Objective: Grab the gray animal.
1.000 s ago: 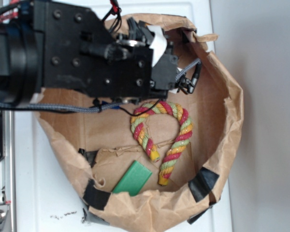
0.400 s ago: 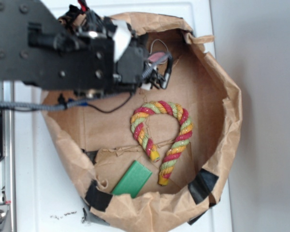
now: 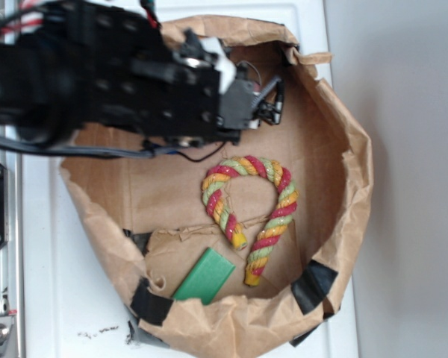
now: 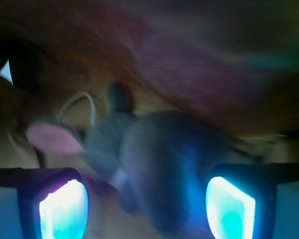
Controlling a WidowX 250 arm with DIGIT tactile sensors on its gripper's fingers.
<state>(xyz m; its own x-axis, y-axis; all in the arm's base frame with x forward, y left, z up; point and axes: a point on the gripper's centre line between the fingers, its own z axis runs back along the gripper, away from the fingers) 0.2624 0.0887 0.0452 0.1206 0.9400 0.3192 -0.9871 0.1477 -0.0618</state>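
The wrist view is blurred. In it the gray animal (image 4: 154, 159), a fuzzy gray plush with a pink ear (image 4: 52, 138) and a thin pale looped cord (image 4: 77, 102), lies close below the camera. My gripper (image 4: 145, 199) is open, and the plush body sits between its two fingers (image 4: 62, 209) without visible contact. Seen from the exterior view, the gripper (image 3: 272, 101) hangs low at the back of the brown paper bag (image 3: 351, 171). There the plush is almost wholly hidden by the arm; only its pale cord (image 3: 248, 71) shows.
A striped red-yellow-green rope toy (image 3: 254, 201) lies curved in the middle of the bag floor. A green block (image 3: 204, 276) rests near the front wall. The crumpled bag walls rise all round, patched with black tape (image 3: 313, 287). The bag stands on a white table (image 3: 60, 298).
The arm swung left along the bag's back wall, then came back slightly right and toward the wall. The rope toy and the green block have not moved.
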